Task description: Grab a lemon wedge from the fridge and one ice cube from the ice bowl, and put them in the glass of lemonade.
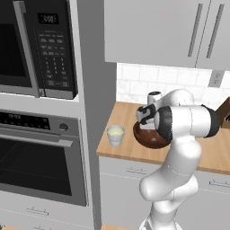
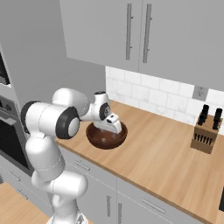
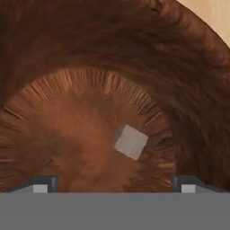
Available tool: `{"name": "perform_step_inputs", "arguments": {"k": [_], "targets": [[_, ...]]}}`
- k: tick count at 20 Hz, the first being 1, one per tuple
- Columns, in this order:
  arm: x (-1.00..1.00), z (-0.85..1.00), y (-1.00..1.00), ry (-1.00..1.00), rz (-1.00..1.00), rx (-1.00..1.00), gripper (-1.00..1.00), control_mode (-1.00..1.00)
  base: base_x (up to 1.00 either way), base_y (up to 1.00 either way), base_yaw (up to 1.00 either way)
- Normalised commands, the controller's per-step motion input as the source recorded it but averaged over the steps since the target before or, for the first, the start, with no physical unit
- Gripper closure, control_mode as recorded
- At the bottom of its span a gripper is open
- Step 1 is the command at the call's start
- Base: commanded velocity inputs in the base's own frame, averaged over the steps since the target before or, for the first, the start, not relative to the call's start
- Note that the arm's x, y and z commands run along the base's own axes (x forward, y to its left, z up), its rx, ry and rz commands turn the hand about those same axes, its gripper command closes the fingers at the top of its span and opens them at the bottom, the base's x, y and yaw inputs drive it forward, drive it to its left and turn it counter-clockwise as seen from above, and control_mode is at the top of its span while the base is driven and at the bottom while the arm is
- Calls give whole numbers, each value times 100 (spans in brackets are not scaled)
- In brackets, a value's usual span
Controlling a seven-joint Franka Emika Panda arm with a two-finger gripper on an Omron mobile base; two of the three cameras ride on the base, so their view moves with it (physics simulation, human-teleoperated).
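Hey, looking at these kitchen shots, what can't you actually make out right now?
- Ice cube: hidden in both base views by the wrist over the ice bowl.
- Glass of lemonade: too small to show whether a lemon wedge is inside.
- Tool fingertips: cut off by the hand view's bottom edge.

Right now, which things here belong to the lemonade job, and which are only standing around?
Job:
ice bowl
ice cube in it
glass of lemonade
open gripper

Standing around:
knife block
microwave
oven

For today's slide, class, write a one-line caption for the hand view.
Open jaws hang over the ice bowl, one pale ice cube lying on its floor between them.
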Motion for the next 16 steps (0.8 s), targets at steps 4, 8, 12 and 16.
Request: {"name": "perform_step_inputs", "arguments": {"k": [4,8,12,16], "targets": [[1,0,0,13,-49,0,-100,-100,0,0,0],[27,0,0,12,-38,-2,-100,-100,0,0,0],[46,-3,-5,3,-19,-4,-100,-100,0,0,0],[22,-21,-24,0,-9,-4,-100,-100,0,0,0]]}}
